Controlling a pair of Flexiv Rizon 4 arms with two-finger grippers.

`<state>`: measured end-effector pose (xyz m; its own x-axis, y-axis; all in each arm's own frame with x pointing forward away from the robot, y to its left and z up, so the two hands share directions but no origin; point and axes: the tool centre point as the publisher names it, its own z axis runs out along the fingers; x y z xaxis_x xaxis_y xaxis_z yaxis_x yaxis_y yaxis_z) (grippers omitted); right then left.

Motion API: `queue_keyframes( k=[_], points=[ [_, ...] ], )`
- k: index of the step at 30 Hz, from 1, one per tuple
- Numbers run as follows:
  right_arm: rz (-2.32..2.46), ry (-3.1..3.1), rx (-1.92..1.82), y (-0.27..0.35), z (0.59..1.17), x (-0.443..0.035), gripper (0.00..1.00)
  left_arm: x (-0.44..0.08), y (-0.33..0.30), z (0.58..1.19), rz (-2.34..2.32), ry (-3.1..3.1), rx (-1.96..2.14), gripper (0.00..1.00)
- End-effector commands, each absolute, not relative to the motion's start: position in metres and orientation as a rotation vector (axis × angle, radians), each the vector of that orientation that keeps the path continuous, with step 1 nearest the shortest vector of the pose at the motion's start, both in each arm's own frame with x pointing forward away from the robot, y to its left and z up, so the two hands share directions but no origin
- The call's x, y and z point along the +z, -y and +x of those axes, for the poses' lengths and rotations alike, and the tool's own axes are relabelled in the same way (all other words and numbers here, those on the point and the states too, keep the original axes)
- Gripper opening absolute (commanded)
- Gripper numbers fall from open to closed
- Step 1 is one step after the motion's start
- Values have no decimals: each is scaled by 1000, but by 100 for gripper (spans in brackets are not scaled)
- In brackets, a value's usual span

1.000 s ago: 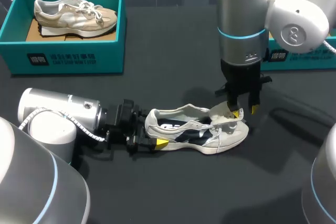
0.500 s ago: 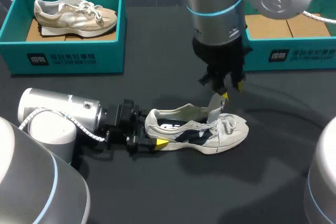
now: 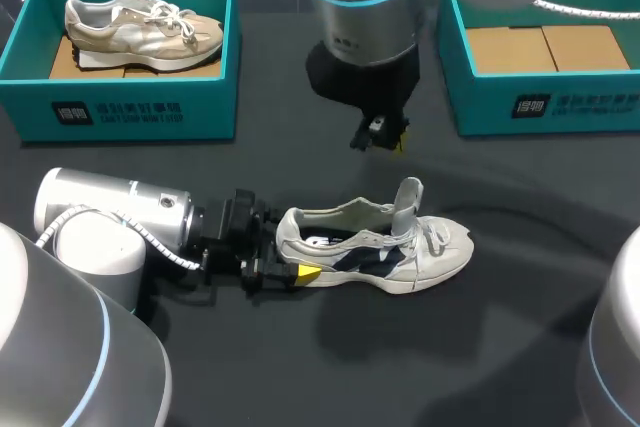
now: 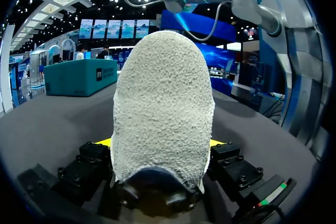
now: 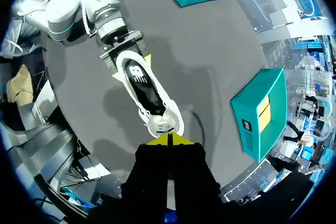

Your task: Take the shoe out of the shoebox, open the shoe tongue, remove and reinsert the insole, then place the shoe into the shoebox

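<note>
– Dark grey table [image 3: 300,377] on my feed today, lol. The biggest things on it are two teal boxes. Left shoebox [image 3: 120,112], upper left of the head view, has a beige sneaker [image 3: 140,27] lying on a cardboard floor. Right shoebox [image 3: 545,107], upper right, shows nothing but bare cardboard inside, so I'm guessing that's where mine goes back.

– And your shoe?

– White shoe [image 3: 375,247] is out of the box, sitting on its sole in the lower middle of the frame, heel to the left and toe to the right. Left gripper [image 3: 285,252] is clamped on the heel from both sides. Right gripper [image 3: 385,137] hangs above the shoe, well apart from it, with its yellow tips pressed together on nothing. Tongue [image 3: 408,202] is standing up, and the right wrist view looks straight down onto the dark insole [image 5: 139,74].

– How's it gonna handle?

– Light, I'd say, and floppy up top. The soft upper and tongue will probably fold if you squeeze them. The heel looks like the stiffest bit, so it's a good place to pin the shoe down. The insole looks thin and bendy. I'd pinch its heel-end edge and peel it out rather than yank, or it could crease. Laces [image 3: 432,232] are loose and could snag a finger.
</note>
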<state>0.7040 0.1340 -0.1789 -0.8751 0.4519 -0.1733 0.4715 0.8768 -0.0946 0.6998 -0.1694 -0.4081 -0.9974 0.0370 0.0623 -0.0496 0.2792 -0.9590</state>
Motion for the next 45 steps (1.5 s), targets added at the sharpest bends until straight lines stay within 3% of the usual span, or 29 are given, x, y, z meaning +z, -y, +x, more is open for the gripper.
queue_keyframes(
  k=[1,14,25,45],
  points=[
    [402,-2998,0,-138,699,-181,0,-409,171,700,12,2457,1840,0],
    [402,-2998,0,-138,699,-181,0,-409,171,700,12,2457,1840,0],
    [-76,-3068,-181,-204,711,-229,0,-409,171,700,12,2457,1840,0],
    [-199,-3032,-8,-201,697,-260,0,-409,171,700,12,2457,1840,0]
  ],
)
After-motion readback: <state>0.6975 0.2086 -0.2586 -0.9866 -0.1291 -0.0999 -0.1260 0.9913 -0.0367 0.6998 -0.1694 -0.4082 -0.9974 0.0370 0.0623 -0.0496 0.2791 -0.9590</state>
